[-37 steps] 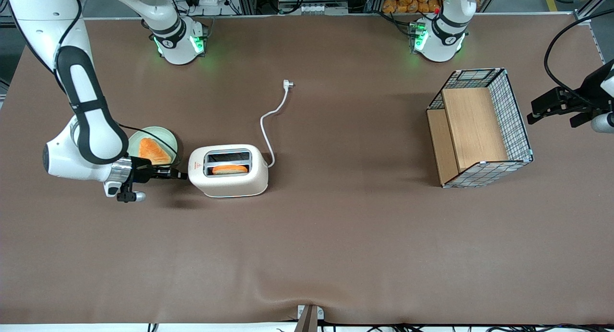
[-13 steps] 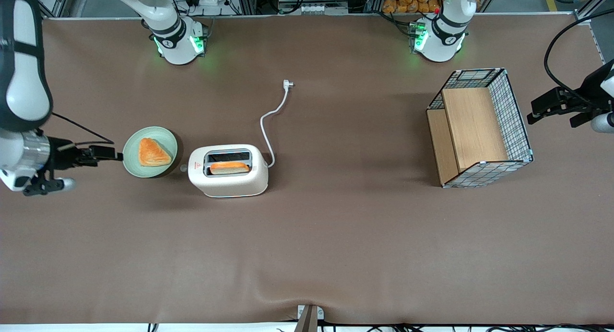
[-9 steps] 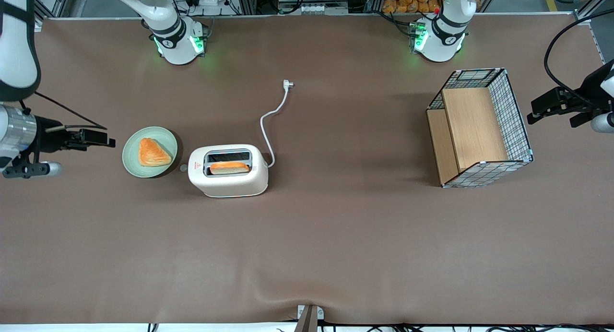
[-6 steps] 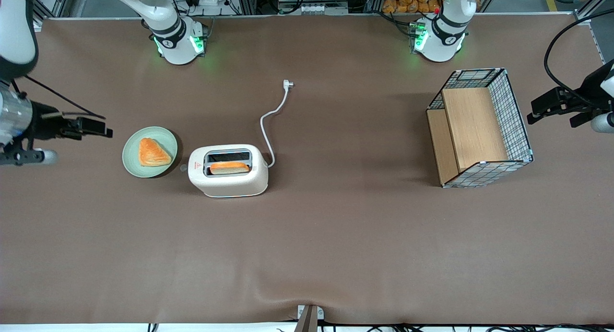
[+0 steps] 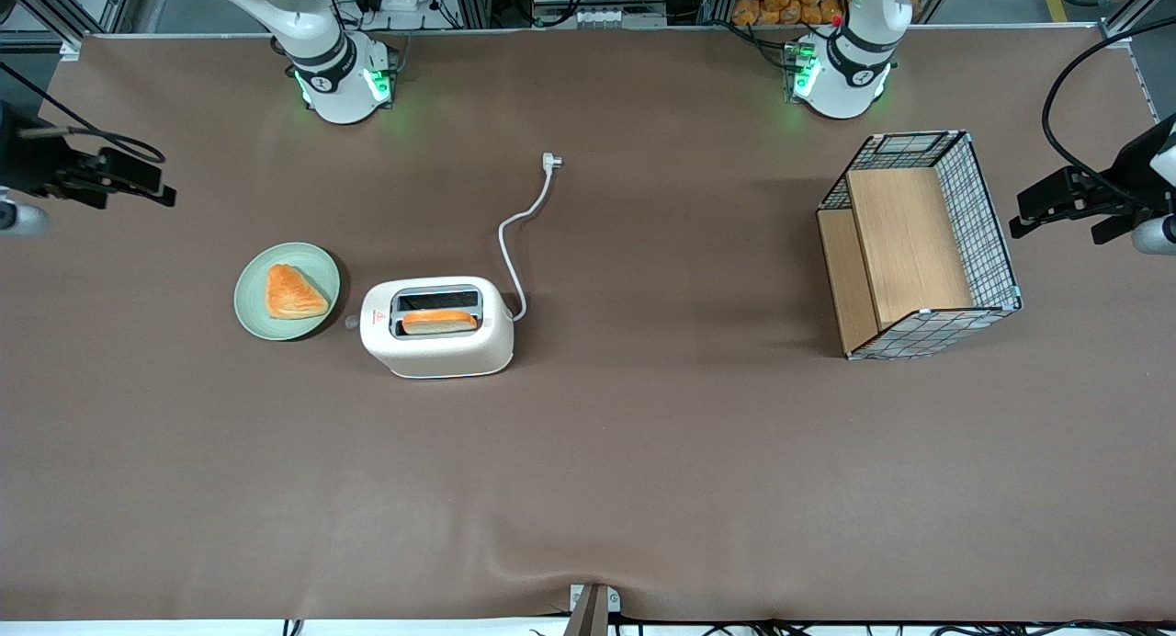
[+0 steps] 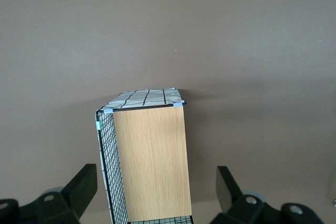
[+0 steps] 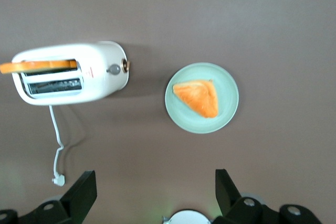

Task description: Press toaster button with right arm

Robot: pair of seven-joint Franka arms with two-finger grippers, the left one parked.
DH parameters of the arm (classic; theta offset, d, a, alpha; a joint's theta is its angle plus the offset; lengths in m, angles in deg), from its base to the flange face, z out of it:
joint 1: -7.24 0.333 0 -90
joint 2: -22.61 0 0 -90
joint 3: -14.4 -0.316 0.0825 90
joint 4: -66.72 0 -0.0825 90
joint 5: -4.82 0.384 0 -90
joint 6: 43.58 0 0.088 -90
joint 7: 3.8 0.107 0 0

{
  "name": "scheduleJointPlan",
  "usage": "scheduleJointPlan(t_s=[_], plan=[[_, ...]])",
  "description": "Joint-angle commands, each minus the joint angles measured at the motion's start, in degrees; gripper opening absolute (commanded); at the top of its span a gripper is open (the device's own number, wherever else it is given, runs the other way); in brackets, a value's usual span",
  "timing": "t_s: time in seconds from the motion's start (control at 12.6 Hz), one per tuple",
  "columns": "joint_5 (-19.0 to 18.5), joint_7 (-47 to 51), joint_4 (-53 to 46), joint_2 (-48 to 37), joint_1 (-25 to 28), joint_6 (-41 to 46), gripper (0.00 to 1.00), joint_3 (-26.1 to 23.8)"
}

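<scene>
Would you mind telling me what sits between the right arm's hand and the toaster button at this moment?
Mostly bare brown table. The hand hangs open toward the working arm's end; a green plate with a pastry sits near the line to the toaster button, in the front view.

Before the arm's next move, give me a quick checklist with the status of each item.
1. Toaster button in view, nothing covering it: ok.
2. Tool away from the toaster, toward the working arm's end of the table, farther from the front camera than the plate: ok.
3. Tool fingers apart, holding nothing: ok.
4. Room at the button end: not ok, the plate sits close beside it.
5. Toaster upright: ok.
6. Power: not ok, the plug lies loose on the table.
</scene>
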Motion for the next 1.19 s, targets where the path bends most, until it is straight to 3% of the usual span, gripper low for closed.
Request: scheduleJointPlan(t_s=[0.0,0.16,0.32,1.11], plan=[[-3.8,0.9,-8.3,3.4,0.0,1.9,1.0,0.0],[-4.9,0.9,-8.6,3.7,0.1,1.9,1.0,0.1],[-8.2,1.5,-8.7,3.5,0.7,1.9,1.0,-0.2],[-7.5,1.1,-8.6,3.4,0.7,1.9,1.0,-0.2]])
